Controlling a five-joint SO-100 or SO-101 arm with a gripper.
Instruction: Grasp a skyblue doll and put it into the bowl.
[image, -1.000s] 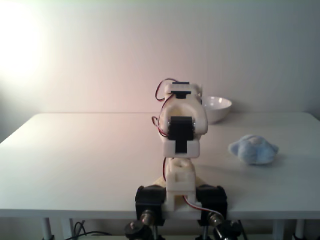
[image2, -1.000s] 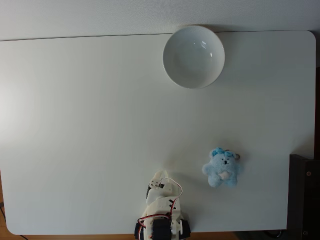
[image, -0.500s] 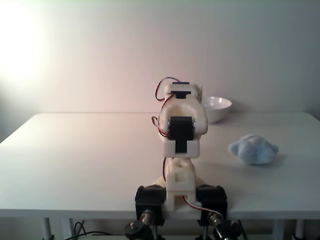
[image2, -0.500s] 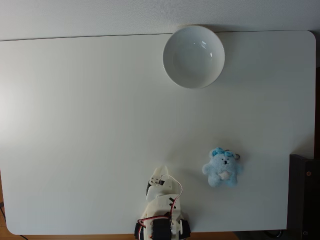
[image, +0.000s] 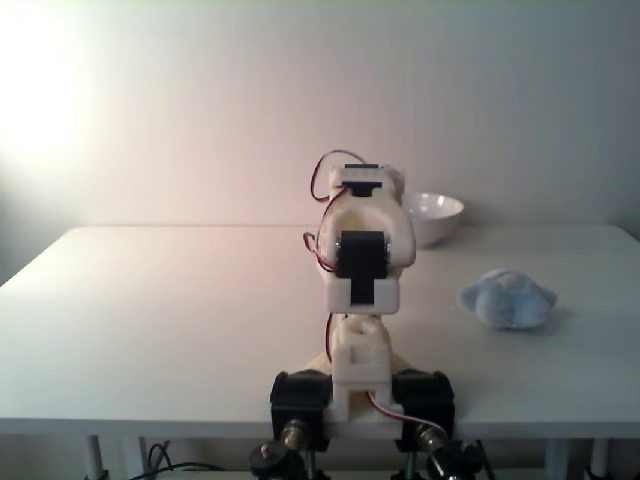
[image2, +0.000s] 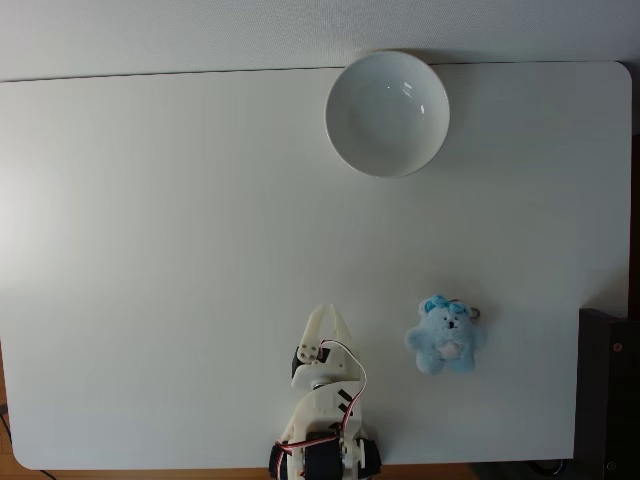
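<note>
Near the tabletop's (image2: 150, 250) right edge, toward the front corner as seen from above, the skyblue doll (image2: 445, 336) lies face up and alone on the white surface, free on every side, which leaves room for a grasp from almost any direction. From the low view behind the arm it reads as a soft pale-blue lump (image: 508, 298) resting flat, to the right of the robot. The jaws (image2: 326, 322) sit just to the doll's left in the top-down view, pointing toward the far edge and not at the toy; they appear pressed together or nearly so, forming a narrow point, and hold nothing. Doll and jaws are apart, with bare tabletop between them. The arm (image: 362, 250) is folded low over its base, clamped at the middle of the front edge, a posture that suggests the reach has barely begun. The bowl (image2: 387, 113) stands empty against the far edge, right of centre, well apart from the doll. Judging by this layout, the jaws will need to swing right and spread before closing on the plush.
</note>
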